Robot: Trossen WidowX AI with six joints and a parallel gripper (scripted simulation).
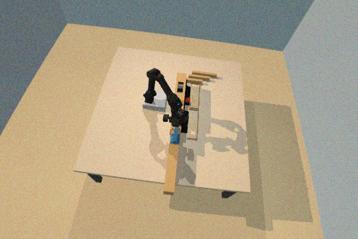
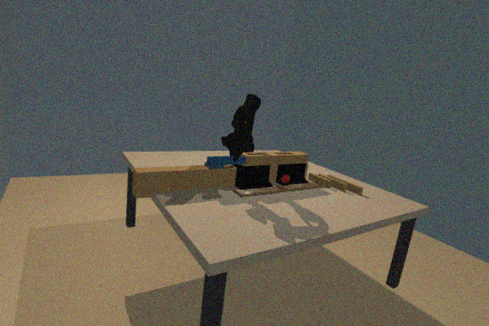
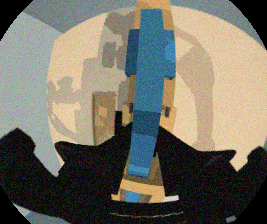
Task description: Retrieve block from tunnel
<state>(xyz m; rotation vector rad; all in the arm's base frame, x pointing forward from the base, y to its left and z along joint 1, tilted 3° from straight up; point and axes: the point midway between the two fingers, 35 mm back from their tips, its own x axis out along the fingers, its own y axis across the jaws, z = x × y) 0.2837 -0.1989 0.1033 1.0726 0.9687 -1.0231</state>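
Blue handle (image 1: 175, 136) (image 2: 220, 162) (image 3: 151, 60), tan wooden beam (image 1: 172, 170) (image 2: 182, 180), black tool (image 3: 144, 125), red ball (image 1: 187, 100) (image 2: 285, 179), pale pinkish desk (image 1: 116, 130) (image 2: 218, 241) with dark legs (image 1: 95, 178) (image 2: 214, 300)
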